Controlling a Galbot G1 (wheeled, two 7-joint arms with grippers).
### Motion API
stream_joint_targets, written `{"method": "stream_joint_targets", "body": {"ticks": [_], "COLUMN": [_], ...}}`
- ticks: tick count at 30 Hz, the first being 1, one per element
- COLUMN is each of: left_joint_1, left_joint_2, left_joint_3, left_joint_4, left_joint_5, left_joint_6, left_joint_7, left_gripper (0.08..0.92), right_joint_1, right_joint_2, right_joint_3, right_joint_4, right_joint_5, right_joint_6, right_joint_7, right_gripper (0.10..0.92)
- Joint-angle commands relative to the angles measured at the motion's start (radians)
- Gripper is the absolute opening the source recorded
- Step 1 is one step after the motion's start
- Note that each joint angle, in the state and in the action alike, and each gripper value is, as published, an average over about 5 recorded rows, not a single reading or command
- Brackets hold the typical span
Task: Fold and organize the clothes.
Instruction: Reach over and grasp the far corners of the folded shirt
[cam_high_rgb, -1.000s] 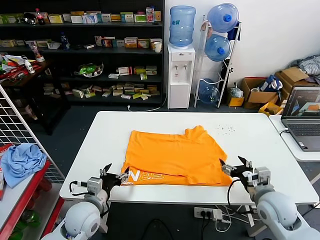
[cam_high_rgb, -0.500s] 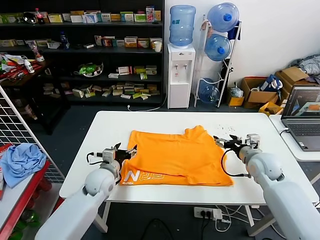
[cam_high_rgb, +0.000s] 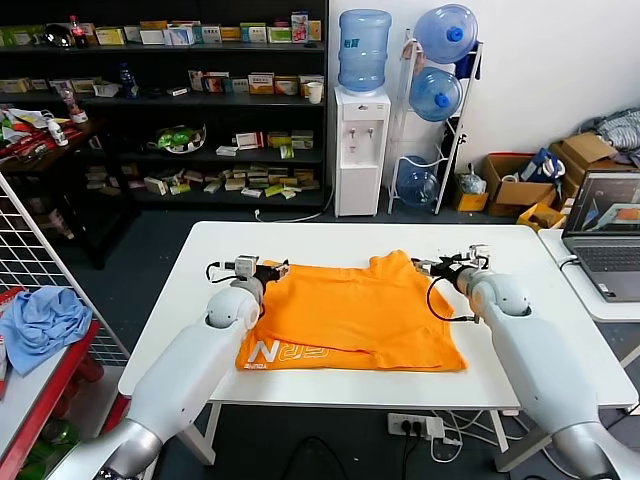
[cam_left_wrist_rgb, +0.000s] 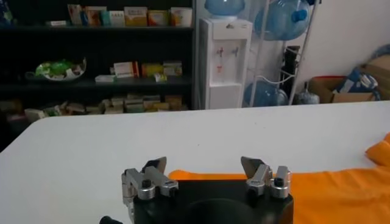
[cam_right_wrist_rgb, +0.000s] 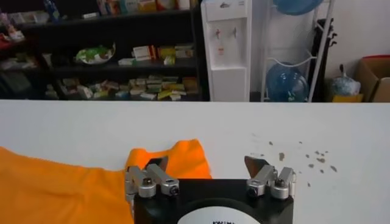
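On the white table (cam_high_rgb: 200, 300) the orange T-shirt (cam_high_rgb: 350, 315) lies flat. The left gripper (cam_high_rgb: 275, 270) stands with jaws spread wide and empty at the shirt's far left corner; the right gripper (cam_high_rgb: 432, 267), equally wide and empty, is at its far right corner.

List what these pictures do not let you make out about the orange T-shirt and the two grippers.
- T-shirt: full white lettering, folded under, head view.
- Left gripper: whether fingers touch cloth; its body blocks, left wrist view.
- Right gripper: same, right wrist view.
- Shelf box labels: too small.
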Motion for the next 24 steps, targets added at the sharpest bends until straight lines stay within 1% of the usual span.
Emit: {"method": "stream_joint_targets", "body": {"ticks": [1,6,13,15,17,20,24], "left_joint_1": [-0.107,-0.104,-0.075,-0.072,-0.07,-0.071,-0.068], "left_joint_2": [-0.115,-0.133,-0.133,-0.133,-0.132,-0.127,-0.119], "left_joint_3": [-0.012,-0.032,-0.046,-0.048,-0.049,-0.049,-0.048], "left_joint_4": [0.297,0.346,0.339,0.335,0.328,0.32,0.31], "left_joint_5": [0.082,0.128,0.156,0.157,0.157,0.154,0.147], "left_joint_6": [-0.033,-0.06,-0.069,-0.077,-0.085,-0.088,-0.087], "left_joint_7": [0.051,0.055,0.041,0.038,0.038,0.041,0.042], "left_gripper": [0.823,0.823,0.823,0.817,0.796,0.724,0.603], "right_joint_1": [0.098,0.095,0.08,0.08,0.084,0.093,0.109], "right_joint_2": [0.104,0.117,0.124,0.126,0.126,0.128,0.136], "right_joint_3": [0.009,0.026,0.035,0.037,0.038,0.038,0.039], "right_joint_4": [-0.265,-0.298,-0.318,-0.326,-0.332,-0.34,-0.352], "right_joint_5": [-0.136,-0.179,-0.235,-0.247,-0.247,-0.24,-0.238], "right_joint_6": [0.084,0.11,0.158,0.179,0.196,0.211,0.228], "right_joint_7": [-0.1,-0.134,-0.16,-0.156,-0.15,-0.142,-0.136], "right_gripper": [0.823,0.823,0.816,0.787,0.731,0.645,0.532]}}
